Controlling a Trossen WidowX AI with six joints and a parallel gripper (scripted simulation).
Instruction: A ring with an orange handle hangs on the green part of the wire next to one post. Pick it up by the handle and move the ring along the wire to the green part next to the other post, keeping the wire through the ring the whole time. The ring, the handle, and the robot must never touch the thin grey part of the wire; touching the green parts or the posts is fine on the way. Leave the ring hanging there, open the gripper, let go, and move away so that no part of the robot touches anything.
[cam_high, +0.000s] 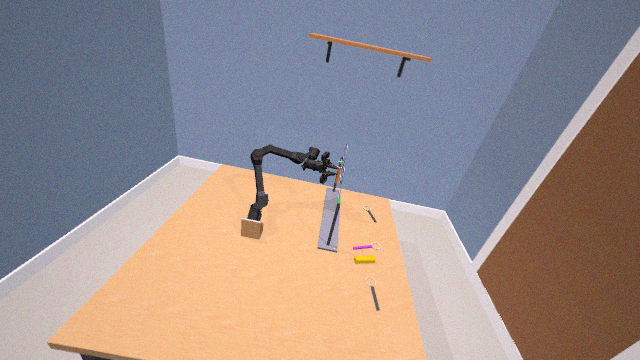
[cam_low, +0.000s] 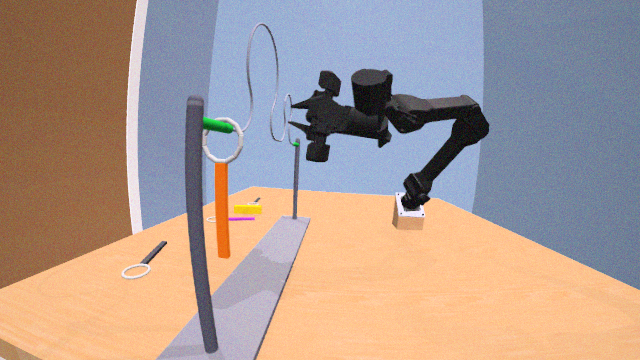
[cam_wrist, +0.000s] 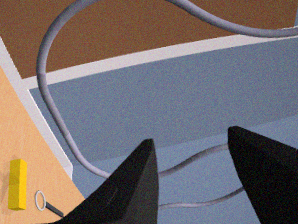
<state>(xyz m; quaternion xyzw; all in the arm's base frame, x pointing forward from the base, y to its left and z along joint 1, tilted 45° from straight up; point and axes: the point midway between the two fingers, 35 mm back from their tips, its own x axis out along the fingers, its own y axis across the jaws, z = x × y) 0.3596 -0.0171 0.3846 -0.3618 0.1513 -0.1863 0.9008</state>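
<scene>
The ring (cam_low: 241, 143) hangs around the green part (cam_low: 216, 124) by the near post (cam_low: 195, 200) in the exterior view. Its orange handle (cam_low: 222, 210) (cam_high: 338, 176) points down. The other post (cam_low: 296, 185) (cam_high: 333, 222) has a green part (cam_low: 296, 144) (cam_high: 338, 200) at its top. The looping grey wire (cam_low: 248, 75) (cam_wrist: 41, 75) joins them. My gripper (cam_low: 290, 114) (cam_high: 337, 170) (cam_wrist: 191, 142) is partly open and empty, with its tips towards the wire. Whether they touch it is unclear. No orange handle shows in the wrist view.
A grey base plate (cam_high: 328, 220) (cam_low: 265, 270) carries the posts. Beyond it lie a yellow block (cam_high: 365, 260) (cam_low: 248, 209) (cam_wrist: 18, 185), a purple-handled ring (cam_high: 362, 247) (cam_low: 241, 219) and two dark-handled rings. A wall shelf (cam_high: 370, 47) is high behind.
</scene>
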